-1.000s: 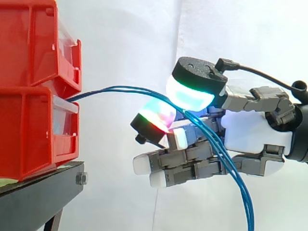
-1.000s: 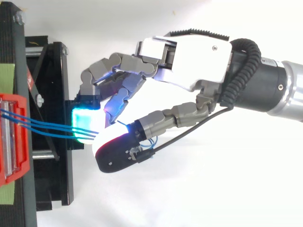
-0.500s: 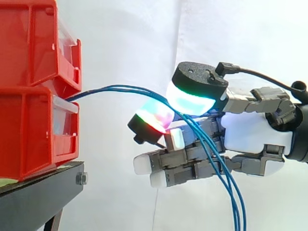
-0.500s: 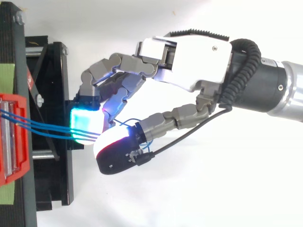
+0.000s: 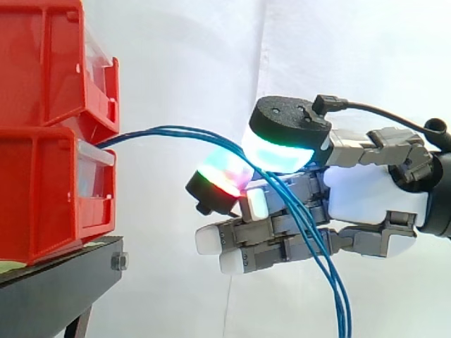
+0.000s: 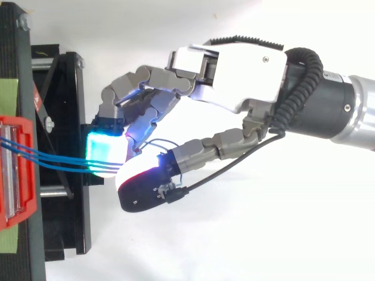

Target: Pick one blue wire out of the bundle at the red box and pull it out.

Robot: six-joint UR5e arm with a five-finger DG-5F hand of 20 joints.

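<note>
Three thin blue wires leave the front of the lower red bin and arc right to my hand. They run between two glowing pads, a cyan-green one above and a red-tinted one below, which pinch them. Behind the pads the wires drop past the curled fingers and off the bottom edge. In the top view the wires cross from the red bin to the pinching pads of the hand, and a small wire loop shows behind the pads.
Two red bins are stacked on a black stand at the left, the upper bin overhanging the lower. The stand's frame lies under the fingertips in the top view. A white curtain hangs behind.
The hanging wire strands below the hand have swung left and drawn together. The pads have closed a little tighter, and the small wire loop behind them has grown.
</note>
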